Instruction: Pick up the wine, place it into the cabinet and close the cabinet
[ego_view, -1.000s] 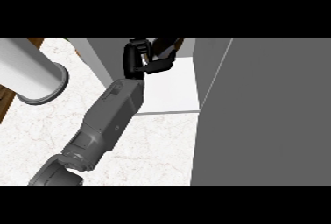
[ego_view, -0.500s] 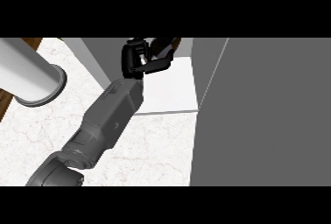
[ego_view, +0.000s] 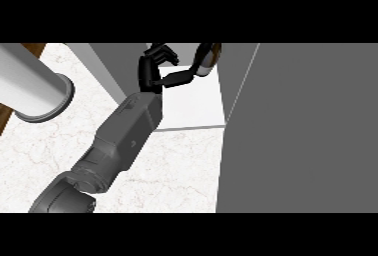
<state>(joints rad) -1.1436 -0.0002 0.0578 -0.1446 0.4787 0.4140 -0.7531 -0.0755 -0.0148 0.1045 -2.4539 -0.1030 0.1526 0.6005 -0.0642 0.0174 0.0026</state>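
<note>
Only my left forearm (ego_view: 129, 135) shows, running from the lower left up to the open cabinet. My left hand (ego_view: 156, 67) is at the top of the view, over the cabinet's white shelf (ego_view: 193, 107). Its fingers are curled and reach right to the wine (ego_view: 209, 56), a brown bottle with a pale label. Only a small part of the bottle shows, at the picture's upper edge beside the door. The right hand is out of the view.
The cabinet's open grey door (ego_view: 310, 130) fills the right side. The cabinet's grey side wall (ego_view: 111, 65) stands left of the hand. A large pale cylinder (ego_view: 29, 85) lies at the left on the marble counter (ego_view: 184, 165).
The hand has opened out nearly in place, and the bottle has moved slightly down and to the right, further over the shelf. The forearm has hardly moved.
</note>
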